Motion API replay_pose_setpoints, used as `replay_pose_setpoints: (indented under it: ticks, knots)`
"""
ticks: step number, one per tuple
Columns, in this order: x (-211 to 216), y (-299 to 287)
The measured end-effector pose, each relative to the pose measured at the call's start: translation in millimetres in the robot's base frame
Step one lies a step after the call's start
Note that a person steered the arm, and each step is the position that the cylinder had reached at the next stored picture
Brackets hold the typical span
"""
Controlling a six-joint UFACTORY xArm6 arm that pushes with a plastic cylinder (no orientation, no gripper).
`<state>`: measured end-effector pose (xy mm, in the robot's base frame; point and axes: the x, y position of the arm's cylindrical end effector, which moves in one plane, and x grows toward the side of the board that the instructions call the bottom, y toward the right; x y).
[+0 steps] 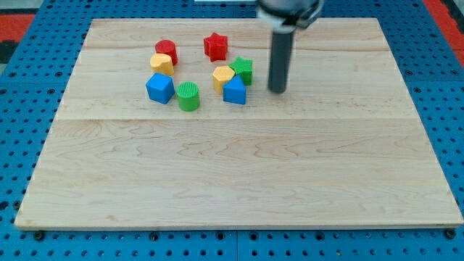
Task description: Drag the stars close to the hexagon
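A red star [215, 46] lies near the view's top, apart from the others. A green star [243, 70] touches a yellow hexagon [223, 77], with a blue block [235, 91] just below them. My tip [277, 90] moves low over the board to the right of the green star and the blue block, a short gap away. Further left are a red block [166, 50], a yellow block [162, 64], a blue cube [159, 88] and a green cylinder [188, 96].
The wooden board [239, 181] lies on a blue perforated table [22, 65]. The arm's dark rod comes down from the view's top at centre right.
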<state>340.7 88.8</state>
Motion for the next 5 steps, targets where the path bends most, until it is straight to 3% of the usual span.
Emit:
replay_pose_setpoints:
  ticks: [1,2,3,4,5]
  knots:
    - [-92,-42]
    - [-125,-129]
    - [-111,-162]
    - [-106,-118]
    - [-81,-115]
